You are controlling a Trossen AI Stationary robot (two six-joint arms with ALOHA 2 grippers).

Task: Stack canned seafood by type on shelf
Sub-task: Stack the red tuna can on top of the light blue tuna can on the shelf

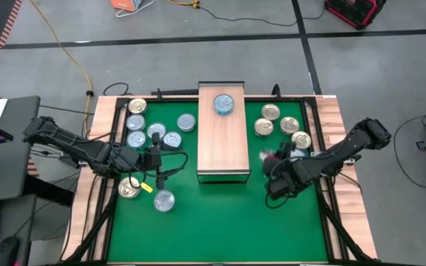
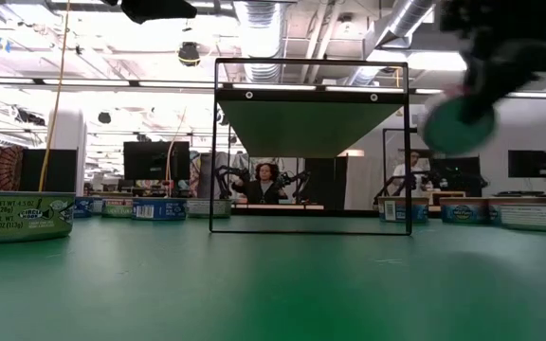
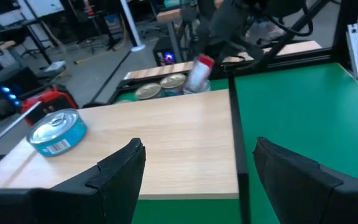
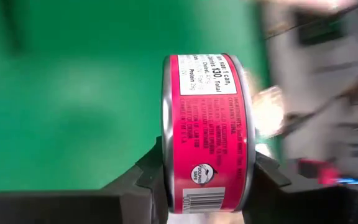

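A red-labelled can [image 4: 205,134] is clamped between the right gripper [image 1: 278,177] fingers, lifted just right of the shelf [image 1: 222,137]. It should be levelled before being set down. The left gripper [image 1: 156,157] fingers stand apart, empty.

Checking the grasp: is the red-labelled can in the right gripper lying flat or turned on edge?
On edge: the red-labelled can shows its label side, right gripper fingers on its flat faces.

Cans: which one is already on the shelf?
The blue-sided can, alone on the wooden shelf; the others lie on the green mat or in a gripper.
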